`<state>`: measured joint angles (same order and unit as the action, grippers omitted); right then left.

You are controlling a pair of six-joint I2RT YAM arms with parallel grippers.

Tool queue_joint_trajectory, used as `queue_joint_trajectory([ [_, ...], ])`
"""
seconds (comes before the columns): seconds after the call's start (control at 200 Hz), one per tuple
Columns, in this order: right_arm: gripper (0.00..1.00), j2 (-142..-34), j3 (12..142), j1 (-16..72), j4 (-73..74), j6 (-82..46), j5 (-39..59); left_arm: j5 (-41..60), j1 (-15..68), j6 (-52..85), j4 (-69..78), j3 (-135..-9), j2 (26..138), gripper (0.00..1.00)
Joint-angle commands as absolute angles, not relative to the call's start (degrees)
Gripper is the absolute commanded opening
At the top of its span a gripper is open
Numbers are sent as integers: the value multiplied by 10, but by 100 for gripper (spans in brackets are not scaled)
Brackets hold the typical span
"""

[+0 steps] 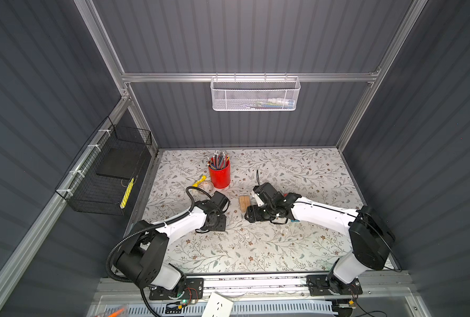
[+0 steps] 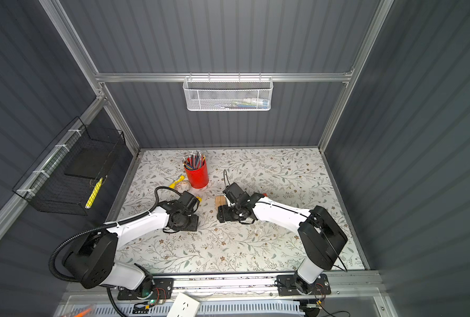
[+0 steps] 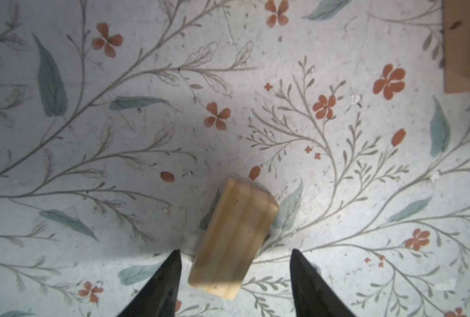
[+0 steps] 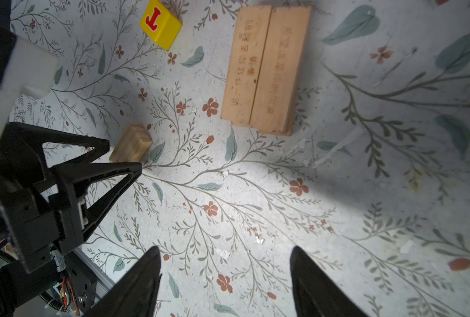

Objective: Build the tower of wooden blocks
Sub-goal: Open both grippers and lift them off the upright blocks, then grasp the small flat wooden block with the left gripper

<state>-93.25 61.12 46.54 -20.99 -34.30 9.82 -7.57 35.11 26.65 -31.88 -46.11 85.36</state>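
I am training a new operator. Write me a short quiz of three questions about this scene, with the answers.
1. True or false: the left pincer is shut on the small pale block.
2. The block with the red character is: A) yellow, B) teal, C) white.
3. Fill in: in the right wrist view, ___ inscribed planks lie side by side, touching.

Key: 1 false, its jaws stand open on either side of the block; 2 A; 3 two.
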Motion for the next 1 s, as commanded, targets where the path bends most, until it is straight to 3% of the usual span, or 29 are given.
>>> queue_joint_trajectory([
  [0.0,74,-933,620,468,-214,-342,95,-84,352,255,-317,-463,873,58],
  [0.565,74,-930,614,462,-214,-346,106,-86,354,277,-319,-464,879,23],
  [0.82,77,-893,591,410,-220,-368,124,-58,363,377,-346,-534,840,16],
  [0.996,78,-886,590,365,-248,-358,137,-49,379,434,-361,-632,886,11],
])
